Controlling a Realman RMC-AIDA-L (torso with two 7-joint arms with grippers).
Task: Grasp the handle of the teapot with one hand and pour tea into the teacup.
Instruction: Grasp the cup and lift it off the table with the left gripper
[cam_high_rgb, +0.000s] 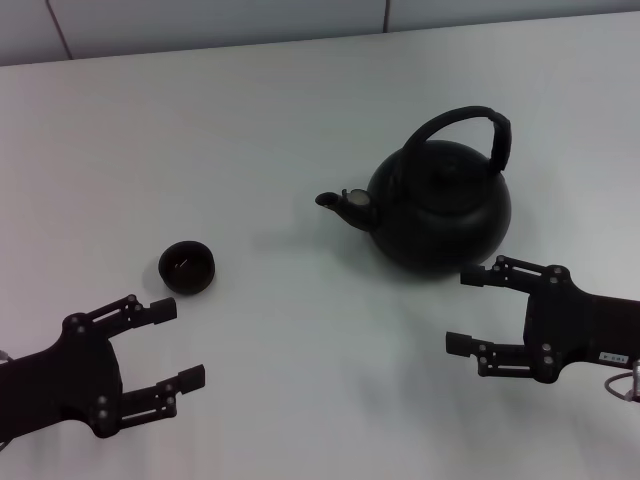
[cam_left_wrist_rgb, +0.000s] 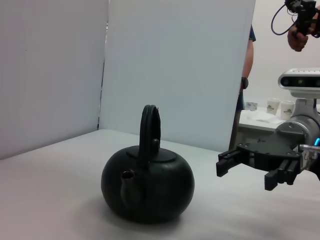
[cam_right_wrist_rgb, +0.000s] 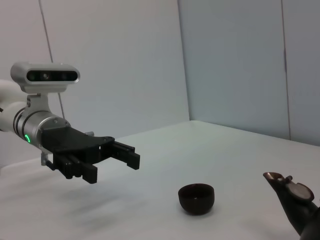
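Note:
The matte-black teapot stands on the white table right of centre, its spout pointing left toward the teacup. Its arched black handle rises over the top, with the thicker wrapped part at the right. The small black teacup sits at the left. My right gripper is open, low, just in front of the teapot's body and not touching it. My left gripper is open and empty, in front of the teacup. No tea shows. The teapot also shows in the left wrist view, the teacup in the right wrist view.
The white table runs back to a pale wall. In the left wrist view a side table with paper cups and a person's arm show beyond a white panel.

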